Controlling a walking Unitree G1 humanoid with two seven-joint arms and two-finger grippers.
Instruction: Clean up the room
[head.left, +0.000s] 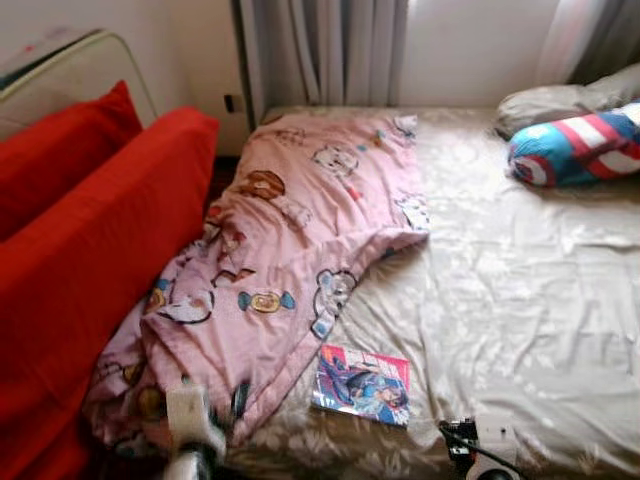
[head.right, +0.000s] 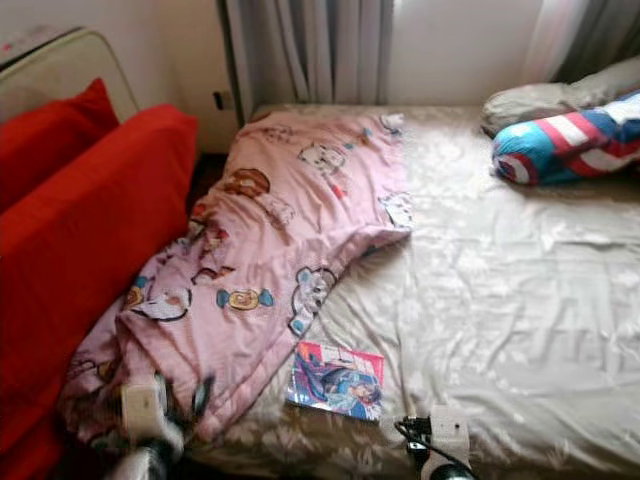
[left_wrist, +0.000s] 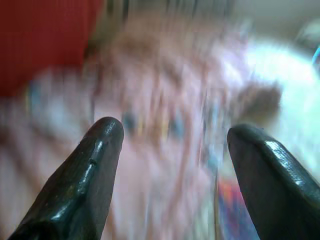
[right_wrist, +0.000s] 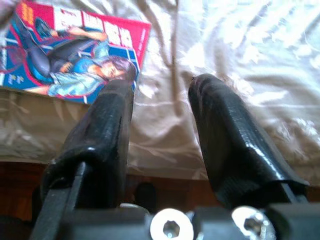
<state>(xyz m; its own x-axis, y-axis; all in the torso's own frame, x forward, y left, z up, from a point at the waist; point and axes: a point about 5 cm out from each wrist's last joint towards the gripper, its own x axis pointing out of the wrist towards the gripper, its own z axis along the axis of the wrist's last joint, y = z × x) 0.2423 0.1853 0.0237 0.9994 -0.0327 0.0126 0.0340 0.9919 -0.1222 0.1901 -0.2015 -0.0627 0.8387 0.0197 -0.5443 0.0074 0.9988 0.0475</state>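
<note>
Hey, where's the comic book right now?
The comic book lies flat on the beige bedsheet near the bed's front edge, just right of the pink cartoon blanket and between the two grippers.

A big bed (head.left: 520, 300) with a shiny cream sheet stands under a bright window. Grey curtains (head.left: 330, 50) hang behind it. A red sofa (head.left: 90, 250) sits just beside the bed (on its left). The wall (head.left: 190, 40) is pale.

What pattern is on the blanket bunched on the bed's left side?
The blanket is pink with cartoon animal prints, seen best in the left eye view.
</note>
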